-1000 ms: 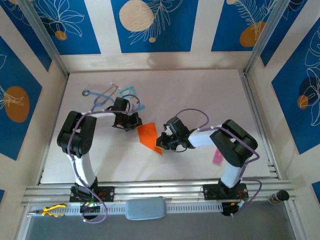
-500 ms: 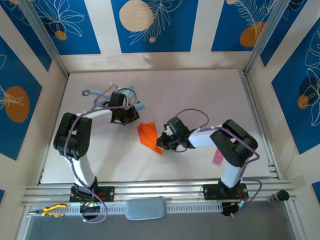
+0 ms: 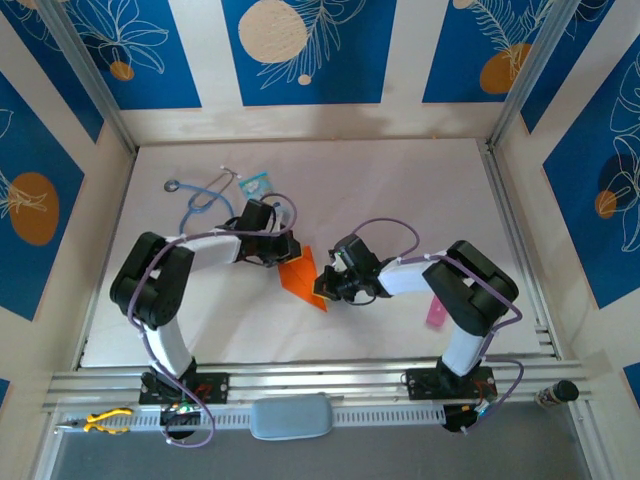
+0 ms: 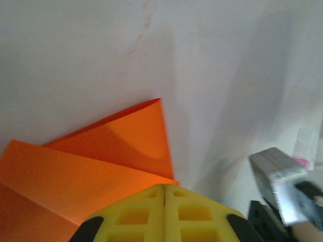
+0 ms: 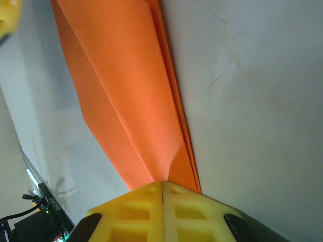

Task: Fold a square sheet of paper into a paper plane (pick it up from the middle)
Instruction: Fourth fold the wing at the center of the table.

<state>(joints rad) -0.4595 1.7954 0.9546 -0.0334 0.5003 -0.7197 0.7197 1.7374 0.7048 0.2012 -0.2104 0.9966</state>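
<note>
The orange paper plane [image 3: 301,274] lies folded on the white table between both arms, its sharp tip pointing toward the near edge. In the right wrist view it is a long slim dart [image 5: 126,91] with layered edges. A small ridge of it rises into my right gripper [image 5: 162,183], which is shut on it [image 3: 323,284]. My left gripper [image 4: 164,186] is shut with barely a gap. Its tip rests over the upper edge of the paper [image 4: 96,164], where a folded flap shows; nothing is visible between those jaws [image 3: 282,252].
A stethoscope [image 3: 203,196] and a light-blue packet [image 3: 255,183] lie at the back left behind the left arm. A pink strip [image 3: 435,314] sits by the right arm. Yellow pliers [image 3: 105,420] and a grey pad [image 3: 290,416] rest at the front rail.
The left gripper swung from near the stethoscope down and right onto the paper's upper edge. The paper looks about as wide as before. The right gripper stayed at the paper's tip end.
</note>
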